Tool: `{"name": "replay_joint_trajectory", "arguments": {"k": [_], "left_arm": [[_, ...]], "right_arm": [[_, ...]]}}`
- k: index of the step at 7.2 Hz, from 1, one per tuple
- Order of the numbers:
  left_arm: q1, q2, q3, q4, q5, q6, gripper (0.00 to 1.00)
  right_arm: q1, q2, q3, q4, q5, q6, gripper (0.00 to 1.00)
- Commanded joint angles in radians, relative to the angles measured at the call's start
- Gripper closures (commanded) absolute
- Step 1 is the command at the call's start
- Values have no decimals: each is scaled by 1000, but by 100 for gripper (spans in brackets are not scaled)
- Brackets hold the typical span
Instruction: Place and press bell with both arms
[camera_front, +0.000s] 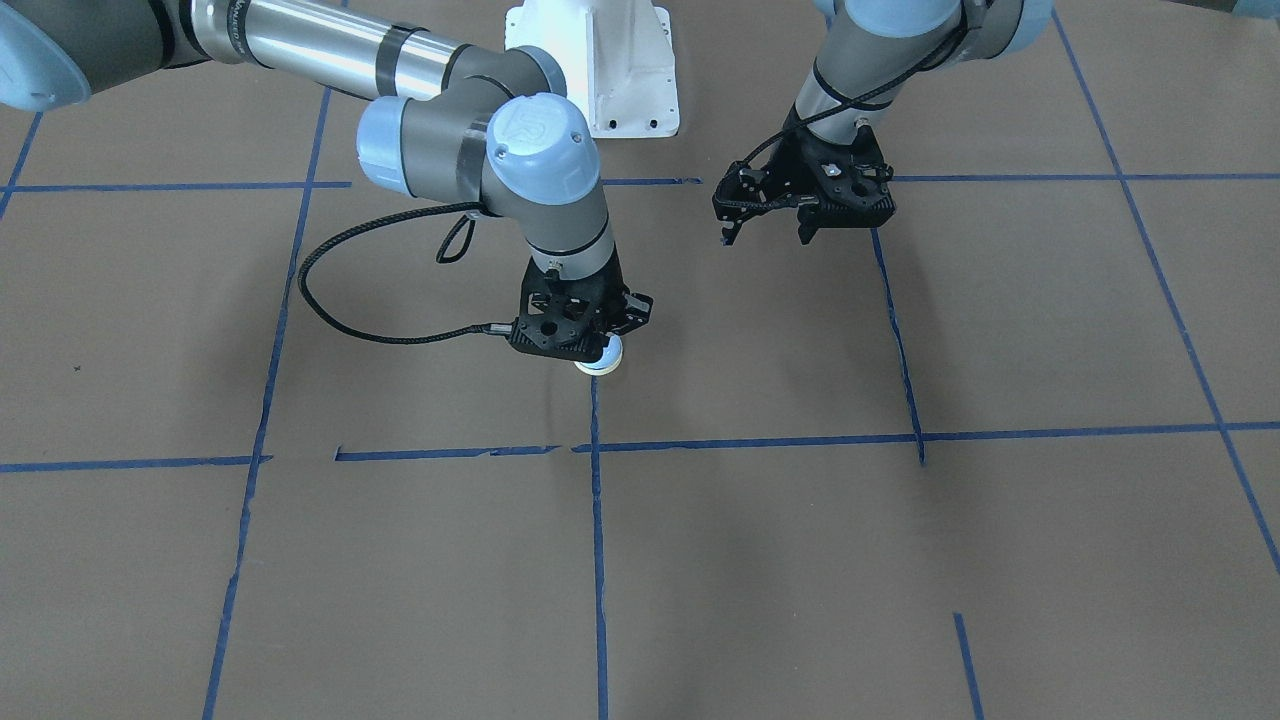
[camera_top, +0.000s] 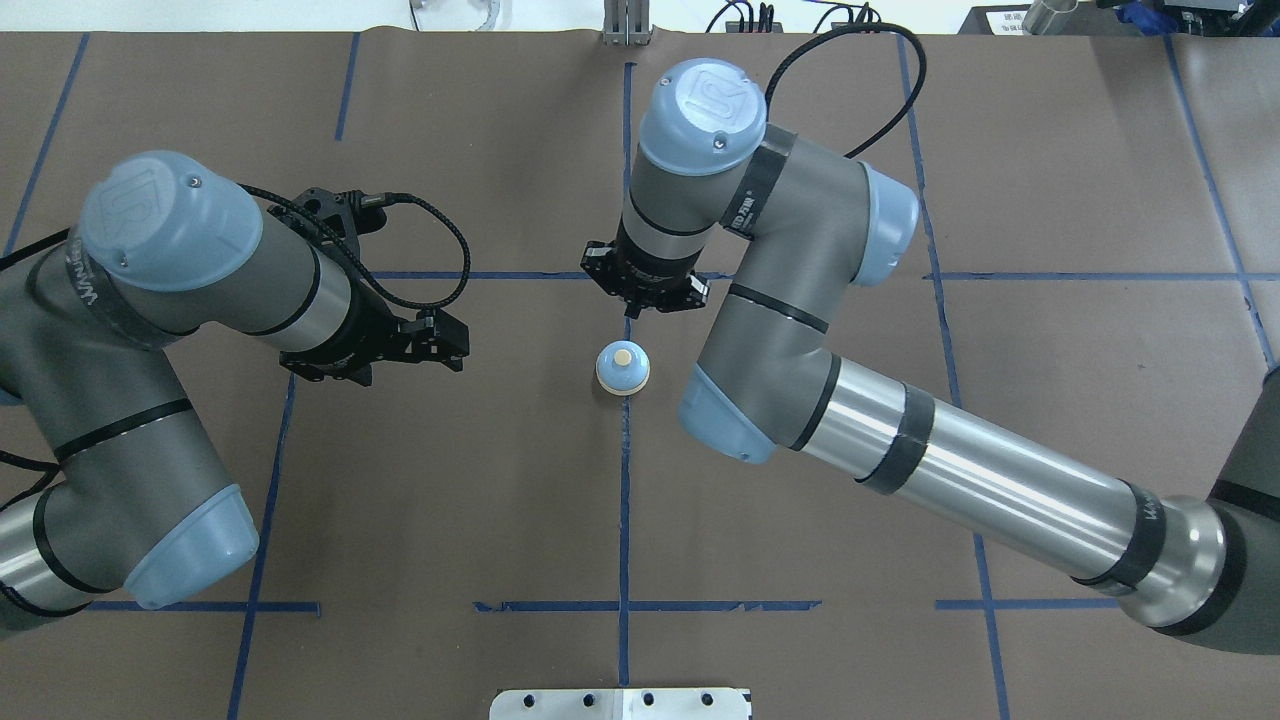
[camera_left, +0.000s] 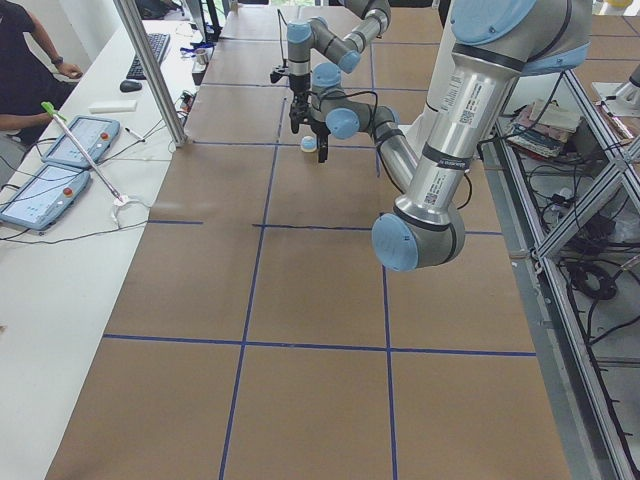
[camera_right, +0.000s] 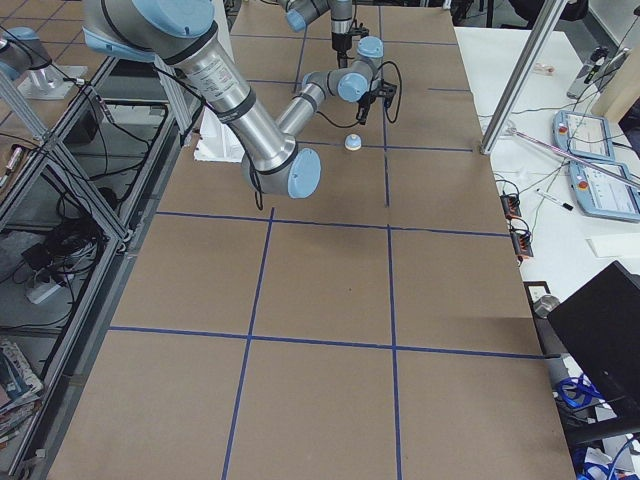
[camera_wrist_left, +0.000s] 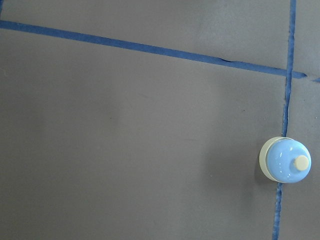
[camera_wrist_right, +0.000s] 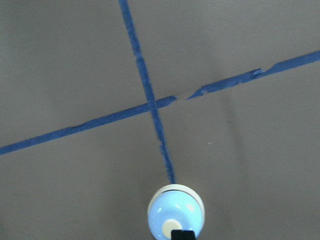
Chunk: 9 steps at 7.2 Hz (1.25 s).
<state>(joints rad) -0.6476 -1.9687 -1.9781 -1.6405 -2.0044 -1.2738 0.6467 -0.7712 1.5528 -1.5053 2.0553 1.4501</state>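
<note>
The bell (camera_top: 622, 368), with a light blue dome, cream base and cream button, stands upright on the brown table on a blue tape line. My right gripper (camera_front: 585, 345) hangs above and beside it and half hides it in the front view (camera_front: 603, 361). In the right wrist view one black fingertip (camera_wrist_right: 182, 234) sits at the button's edge over the bell (camera_wrist_right: 175, 215), so the jaws look shut; I cannot tell whether it touches. My left gripper (camera_front: 767, 236) is open and empty, raised off to the side. The left wrist view shows the bell (camera_wrist_left: 286, 160) at its right edge.
Blue tape lines (camera_top: 624, 500) divide the brown table cover into squares. The white pedestal base (camera_front: 600, 70) stands at the robot's side of the table. A side desk with tablets (camera_left: 60, 160) and an operator lies beyond the far table edge.
</note>
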Motion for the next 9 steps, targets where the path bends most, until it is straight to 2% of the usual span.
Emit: {"name": "replay_joint_trajectory", "arguments": {"k": [1,2,3,4,6,7,8,9], "left_arm": [[-10,60,4,-1,4,141,0],[-29,97,-1,-1,6,236,0],[-64,138,-5,-4,1,316,0],[-110,184,-14,-7,-5,402,0],[-200,311,-65,-8,-11,590,0],[-292,358,-58,-4,-60,740,0],[-405,420,-51,1,-92,895,0],[-516,451,-35,5,-155,1018,0]], "right_arm": [[95,-261,310,-18,96,-113,70],[132,-369,387,-16,107,-219,40],[164,-437,424,-12,108,-284,1],[213,-526,464,-4,106,-359,0],[350,-691,481,-6,111,-712,0],[437,-757,477,-7,155,-888,0],[515,-820,472,-7,226,-1010,0],[580,-902,474,-4,259,-1130,0]]}}
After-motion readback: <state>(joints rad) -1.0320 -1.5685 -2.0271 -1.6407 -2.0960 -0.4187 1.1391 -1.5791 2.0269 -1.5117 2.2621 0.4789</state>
